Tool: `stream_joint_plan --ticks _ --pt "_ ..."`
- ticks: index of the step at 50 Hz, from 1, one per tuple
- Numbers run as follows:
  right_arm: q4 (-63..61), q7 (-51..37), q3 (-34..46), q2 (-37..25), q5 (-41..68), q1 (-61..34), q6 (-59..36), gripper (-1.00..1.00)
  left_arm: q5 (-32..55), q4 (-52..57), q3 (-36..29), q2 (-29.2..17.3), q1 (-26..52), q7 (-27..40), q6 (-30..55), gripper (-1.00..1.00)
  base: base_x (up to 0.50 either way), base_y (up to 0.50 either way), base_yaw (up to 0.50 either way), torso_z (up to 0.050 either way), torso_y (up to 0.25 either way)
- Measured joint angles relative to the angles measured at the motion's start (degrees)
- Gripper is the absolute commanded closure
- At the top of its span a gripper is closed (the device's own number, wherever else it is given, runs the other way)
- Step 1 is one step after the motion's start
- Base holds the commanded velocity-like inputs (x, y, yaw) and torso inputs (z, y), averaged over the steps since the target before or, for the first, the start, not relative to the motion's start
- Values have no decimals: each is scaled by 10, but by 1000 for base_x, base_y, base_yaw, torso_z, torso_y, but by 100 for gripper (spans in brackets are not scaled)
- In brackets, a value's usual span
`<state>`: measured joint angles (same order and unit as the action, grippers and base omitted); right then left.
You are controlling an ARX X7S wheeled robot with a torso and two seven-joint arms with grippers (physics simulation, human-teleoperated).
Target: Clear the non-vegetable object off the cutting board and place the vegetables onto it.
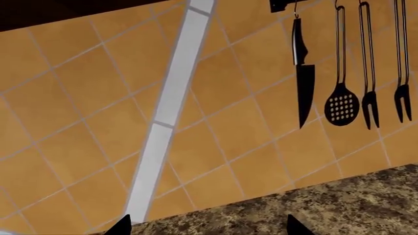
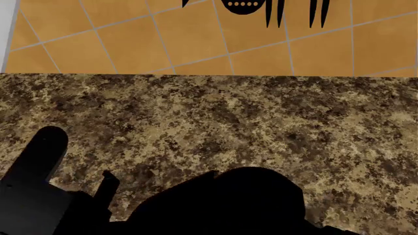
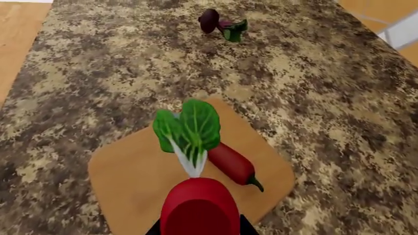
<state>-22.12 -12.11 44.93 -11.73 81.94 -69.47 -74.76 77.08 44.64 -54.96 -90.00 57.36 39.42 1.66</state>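
Note:
In the right wrist view, my right gripper (image 3: 200,229) is shut on the round red radish (image 3: 199,208). Its green leaves (image 3: 188,128) stick out over the light tan cutting board (image 3: 130,171) below. The slim red chili (image 3: 230,162) lies on the board beside the radish. The dark purple beet (image 3: 210,20) with green leaves lies on the speckled counter well beyond the board. My left gripper (image 1: 209,227) is open and empty, and only its two dark fingertips (image 1: 124,225) show, over the counter edge and facing the tiled wall. The head view shows neither board nor vegetables.
A knife (image 1: 303,78), a slotted spoon (image 1: 341,105) and two forks hang on the orange tiled wall (image 1: 216,147) behind the granite counter (image 2: 261,122). Dark arm parts (image 2: 222,205) fill the bottom of the head view.

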Motion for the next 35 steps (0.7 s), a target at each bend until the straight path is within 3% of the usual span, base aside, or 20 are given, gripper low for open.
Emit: stream_joint_plan --ticks 35 --pt "67 79 77 66 -94 20 101 100 0 0 9 0 -1 9 5 -100 54 0 -9 0 0"
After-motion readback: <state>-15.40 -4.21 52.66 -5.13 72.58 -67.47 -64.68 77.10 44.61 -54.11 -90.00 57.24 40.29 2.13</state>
